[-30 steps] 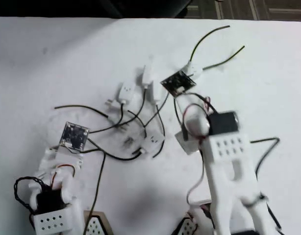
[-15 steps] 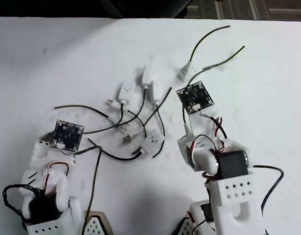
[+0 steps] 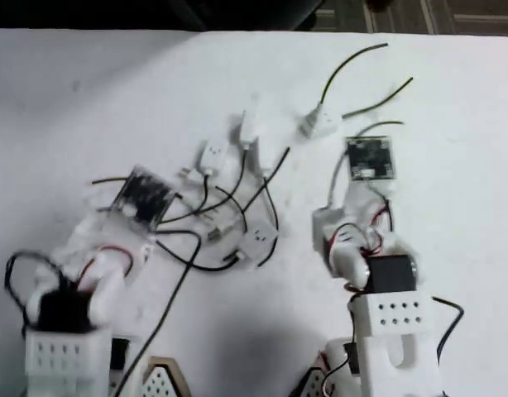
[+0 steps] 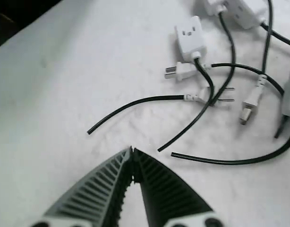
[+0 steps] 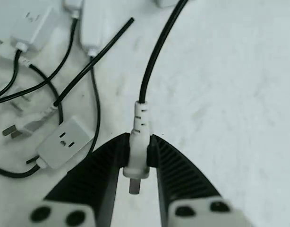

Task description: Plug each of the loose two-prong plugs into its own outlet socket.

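Observation:
My right gripper [image 5: 139, 139] is shut on a white two-prong plug [image 5: 136, 163], whose black cord [image 5: 157, 52] runs away across the table. A white outlet socket [image 5: 63, 142] lies on the table beside that gripper. My left gripper [image 4: 132, 163] is shut with nothing in it, just short of a loose cord end [image 4: 90, 131]. Beyond it lie a white socket [image 4: 189, 39] and two loose plugs [image 4: 179, 72] [image 4: 249, 105]. In the high view the sockets [image 3: 214, 154] [image 3: 258, 242] [image 3: 318, 123] lie in a tangle of cords between the left arm [image 3: 64, 322] and the right arm [image 3: 386, 318].
Black cords [image 3: 196, 260] loop over the middle of the white table [image 3: 88, 91]. Two cord ends [image 3: 378, 48] [image 3: 403, 83] stick out at the far right. A dark edge runs along the table's far side.
The right arm has drawn back toward the near edge and shifted right. The left arm has swung forward and right, toward the cord tangle.

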Robot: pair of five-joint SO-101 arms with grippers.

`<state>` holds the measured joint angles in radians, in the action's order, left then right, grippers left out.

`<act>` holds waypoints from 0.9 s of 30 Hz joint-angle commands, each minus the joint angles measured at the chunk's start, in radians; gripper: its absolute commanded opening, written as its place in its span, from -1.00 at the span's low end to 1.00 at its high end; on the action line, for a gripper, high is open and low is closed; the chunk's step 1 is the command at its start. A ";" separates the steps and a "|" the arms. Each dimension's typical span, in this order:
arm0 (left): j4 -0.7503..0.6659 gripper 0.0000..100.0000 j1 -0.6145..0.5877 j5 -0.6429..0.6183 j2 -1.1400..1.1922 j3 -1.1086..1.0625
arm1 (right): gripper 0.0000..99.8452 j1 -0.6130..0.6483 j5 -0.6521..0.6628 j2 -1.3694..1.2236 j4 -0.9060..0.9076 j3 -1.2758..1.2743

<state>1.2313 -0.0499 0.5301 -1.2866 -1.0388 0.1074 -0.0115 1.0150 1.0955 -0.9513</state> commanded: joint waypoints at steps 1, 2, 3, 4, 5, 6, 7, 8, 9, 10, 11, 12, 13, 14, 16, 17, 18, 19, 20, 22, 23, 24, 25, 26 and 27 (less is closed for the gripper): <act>-0.009 -0.79 0.136 0.000 0.240 0.140 | -0.97 -0.087 -0.009 0.012 -0.041 -0.014; -0.017 -0.74 0.163 -0.011 0.271 0.153 | -0.97 -0.101 -0.006 0.013 -0.056 -0.026; -0.028 -0.69 0.191 -0.038 0.302 0.167 | -0.97 -0.110 -0.006 0.013 -0.071 -0.034; -0.038 -0.65 0.216 -0.068 0.331 0.180 | -0.97 -0.122 -0.005 0.010 -0.084 -0.040; -0.049 -0.62 0.243 -0.089 0.358 0.190 | -0.97 -0.136 -0.005 0.010 -0.093 -0.043; -0.061 -0.60 0.274 -0.107 0.390 0.198 | -0.97 -0.150 -0.003 0.010 -0.101 -0.046; -0.075 -0.58 0.305 -0.117 0.423 0.206 | -0.97 -0.160 -0.003 0.010 -0.102 -0.046; -0.087 -0.57 0.337 -0.126 0.461 0.213 | -0.97 -0.170 -0.003 0.010 -0.104 -0.046; -0.101 -0.57 0.367 -0.126 0.503 0.224 | -0.97 -0.173 -0.003 0.010 -0.104 -0.046; -0.115 -0.57 0.395 -0.127 0.545 0.236 | -0.97 -0.173 -0.003 0.010 -0.104 -0.046; -0.129 -0.57 0.420 -0.127 0.590 0.252 | -0.97 -0.173 -0.003 0.010 -0.104 -0.046; -0.141 -0.57 0.440 -0.129 0.638 0.269 | -0.97 -0.173 -0.003 0.010 -0.102 -0.046; -0.152 -0.57 0.456 -0.143 0.682 0.285 | -0.97 -0.173 -0.003 0.010 -0.102 -0.046; -0.163 -0.57 0.473 -0.163 0.727 0.305 | -0.97 -0.173 -0.003 0.010 -0.101 -0.046; -0.184 -0.56 0.498 -0.193 0.809 0.342 | -0.97 -0.173 -0.003 0.010 -0.097 -0.046; -0.199 -0.56 0.510 -0.204 0.851 0.358 | -0.97 -0.173 -0.003 0.010 -0.097 -0.046; -0.218 -0.56 0.521 -0.209 0.889 0.370 | -0.97 -0.173 -0.003 0.010 -0.097 -0.046; -0.239 -0.56 0.530 -0.210 0.928 0.377 | -0.97 -0.173 -0.003 0.010 -0.096 -0.046; -0.261 -0.56 0.535 -0.210 0.966 0.385 | -0.97 -0.173 -0.003 0.010 -0.096 -0.048; -0.305 -0.56 0.542 -0.207 1.035 0.391 | -0.97 -0.173 -0.003 0.010 -0.096 -0.048; -0.328 -0.56 0.542 -0.204 1.064 0.390 | -0.97 -0.173 -0.003 0.010 -0.096 -0.048; -0.351 -0.56 0.542 -0.204 1.093 0.390 | -0.97 -0.173 -0.003 0.010 -0.096 -0.048; -0.373 -0.56 0.545 -0.204 1.122 0.390 | -0.97 -0.173 -0.003 0.010 -0.096 -0.052; -0.393 -0.57 0.547 -0.206 1.147 0.390 | -0.97 -0.173 -0.003 0.013 -0.101 -0.058; -0.411 -0.57 0.547 -0.209 1.168 0.390 | -0.97 -0.173 -0.003 0.016 -0.101 -0.063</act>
<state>0.9045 0.4810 0.3322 -0.1910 -0.6920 -0.0537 -0.0115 1.0134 1.0111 -1.0188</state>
